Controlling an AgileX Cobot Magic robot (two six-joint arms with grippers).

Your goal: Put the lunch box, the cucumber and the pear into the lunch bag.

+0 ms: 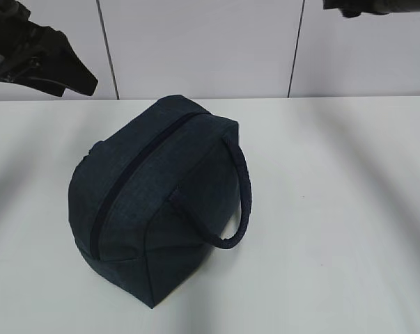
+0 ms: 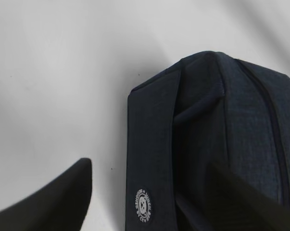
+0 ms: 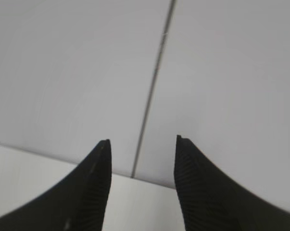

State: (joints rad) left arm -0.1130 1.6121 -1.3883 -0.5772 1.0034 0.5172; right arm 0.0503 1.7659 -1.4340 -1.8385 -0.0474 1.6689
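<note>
Dark navy fabric boxy lunch bag [image 1: 161, 202] sits on the white surface [image 1: 335, 209], roughly centre of the exterior view, slightly toward 9 o'clock. Long zipper [image 1: 136, 177] runs along the top from about 1 o'clock down to 7 o'clock and looks closed end to end. Thick padded loop handle [image 1: 241, 202] arcs off the bag's 3 o'clock side, its lower end hanging just above the surface. Bag stands upright, corner pointing at 6 o'clock toward the camera.

Left gripper [image 1: 46, 56] hangs in the air at 10 o'clock of the bag, well apart from it, nothing between the jaws. Left wrist view: jaws spread, one dark finger [image 2: 53, 197] at lower left over bare surface, the other at lower right in front of the bag's end panel; the round white logo badge [image 2: 143, 206] on the bag sits between them. No contact with the bag.

Right gripper [image 3: 142, 144] is high up at 1 o'clock of the exterior view, only its edge showing at the top border. Right wrist view: jaws spread, empty, aimed at the grey wall panels [image 3: 63, 72] and the seam [image 3: 154, 86] between them, with a strip of surface below.

Lunch box, cucumber and pear do not show in any view.
</note>
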